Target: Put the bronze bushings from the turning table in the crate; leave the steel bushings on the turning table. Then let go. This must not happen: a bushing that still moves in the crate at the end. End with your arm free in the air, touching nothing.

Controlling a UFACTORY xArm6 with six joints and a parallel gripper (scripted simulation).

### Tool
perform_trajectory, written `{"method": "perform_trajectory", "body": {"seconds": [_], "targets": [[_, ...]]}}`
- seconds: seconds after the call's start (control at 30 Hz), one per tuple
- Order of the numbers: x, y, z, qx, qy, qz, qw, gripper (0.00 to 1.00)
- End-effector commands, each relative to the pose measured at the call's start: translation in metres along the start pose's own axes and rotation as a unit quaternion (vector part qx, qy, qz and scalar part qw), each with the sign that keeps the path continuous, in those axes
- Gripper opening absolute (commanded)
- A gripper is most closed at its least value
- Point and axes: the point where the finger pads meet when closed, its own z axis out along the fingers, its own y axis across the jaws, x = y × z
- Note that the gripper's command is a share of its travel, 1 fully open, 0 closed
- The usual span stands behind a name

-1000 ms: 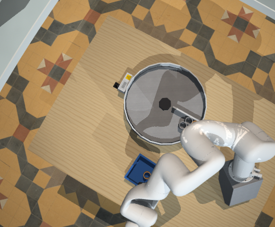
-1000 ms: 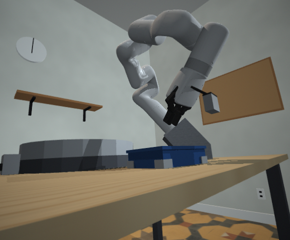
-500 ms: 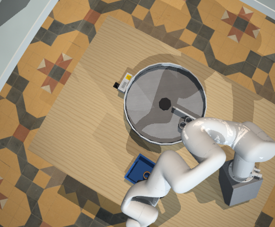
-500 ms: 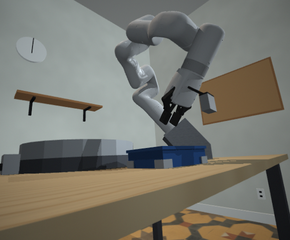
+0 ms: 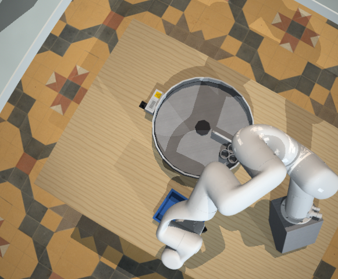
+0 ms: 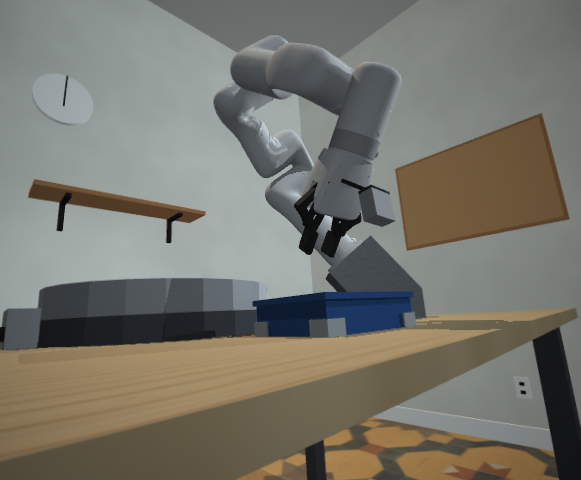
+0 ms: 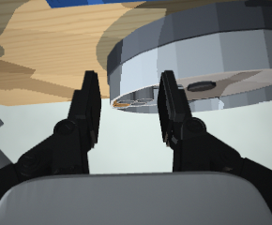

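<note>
- Turning table (image 5: 187,114) (image 6: 150,310) (image 7: 197,49): lower than the gripper, off beyond its fingertips.
- Crate (image 5: 167,205) (image 6: 290,312) (image 7: 80,2): below the gripper, apart.
- Gripper (image 5: 192,226) (image 6: 318,250) (image 7: 129,86): half-wide, empty.
- Bronze bushing (image 7: 122,105): on the turning table, well ahead of the fingertips.

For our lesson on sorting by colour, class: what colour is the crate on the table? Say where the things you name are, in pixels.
The crate (image 5: 162,209) (image 6: 290,317) (image 7: 77,2) is blue, showing best in the exterior view.

There were three visible steel bushings (image 5: 220,154) (image 7: 143,95), at least one bronze bushing (image 7: 122,104), one turning table (image 5: 174,120) (image 6: 150,310) (image 7: 192,56), one crate (image 5: 163,207) (image 6: 300,316) (image 7: 80,2), one gripper (image 6: 319,244) (image 7: 129,86), one arm (image 5: 253,189) (image 6: 306,72), one table (image 5: 102,135) (image 6: 280,397) (image 7: 37,52), one clock (image 6: 63,103), one shelf (image 6: 117,201).
</note>
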Motion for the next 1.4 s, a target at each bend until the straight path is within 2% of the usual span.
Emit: {"method": "perform_trajectory", "body": {"seconds": [0.0,0.33,0.4,0.9,0.97,1.37], "targets": [[-0.024,0.006,0.015,0.011,0.041,0.038,0.998,0.47],[-0.077,0.019,0.053,0.042,0.111,0.116,0.986,0.47],[-0.077,0.019,0.053,0.042,0.111,0.116,0.986,0.47],[-0.155,0.034,0.108,0.086,0.212,0.231,0.946,0.47],[-0.155,0.034,0.108,0.086,0.212,0.231,0.946,0.47],[-0.191,0.042,0.134,0.108,0.26,0.284,0.917,0.47]]}}
